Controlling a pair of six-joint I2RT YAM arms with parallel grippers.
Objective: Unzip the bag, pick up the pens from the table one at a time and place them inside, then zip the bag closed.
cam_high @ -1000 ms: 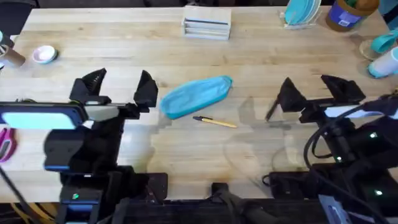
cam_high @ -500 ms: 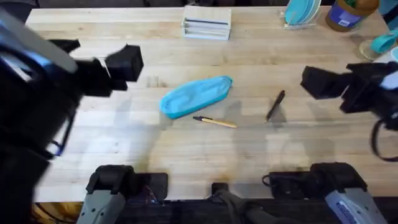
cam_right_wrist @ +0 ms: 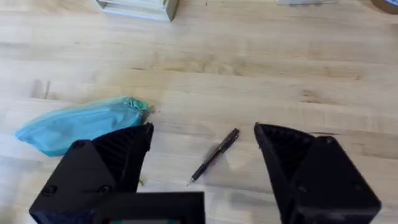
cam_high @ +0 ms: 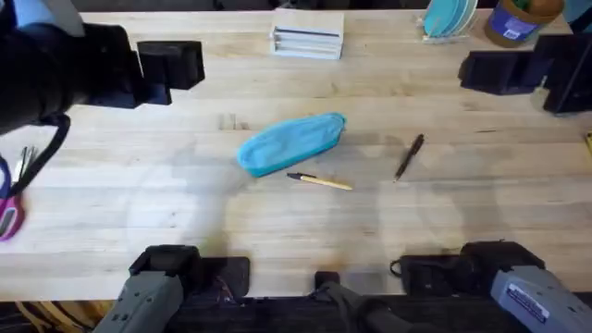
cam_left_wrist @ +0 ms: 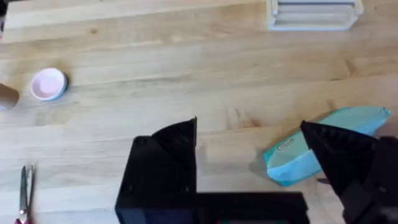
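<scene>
- Fingers of the left gripper (cam_left_wrist: 249, 152) are standing spread wide with nothing between them, hanging above bare desk (cam_high: 277, 231) with the bag (cam_left_wrist: 323, 152) just off to one side; that wide gap looks like readiness for a first grab at fabric or zipper.
- Fingers of the right gripper (cam_right_wrist: 202, 162) are likewise parted and gripping nothing, and the dark pen (cam_right_wrist: 214, 155) is lying on the wood in the gap as that wrist camera sees it, so this arm seems lined up over the pen's area.
- From overhead, both arms are reaching high and far forward, the left gripper (cam_high: 166, 67) toward the far left and the right gripper (cam_high: 504, 69) toward the far right, each well apart from the bag (cam_high: 289, 141).
- That blue pouch is lying flat and slanted near the desk's middle, looking closed, though its zipper is too small to make out; unzipping appears not yet begun.
- A yellow pen (cam_high: 321, 181) is resting just beside the bag's near edge, and the dark pen (cam_high: 409, 157) is sitting farther right, near but apart.
- Both pens are waiting outside the pouch, so the task is sitting at its very start: one arm likely needs to pin the fabric while the other is pulling the slider.
</scene>
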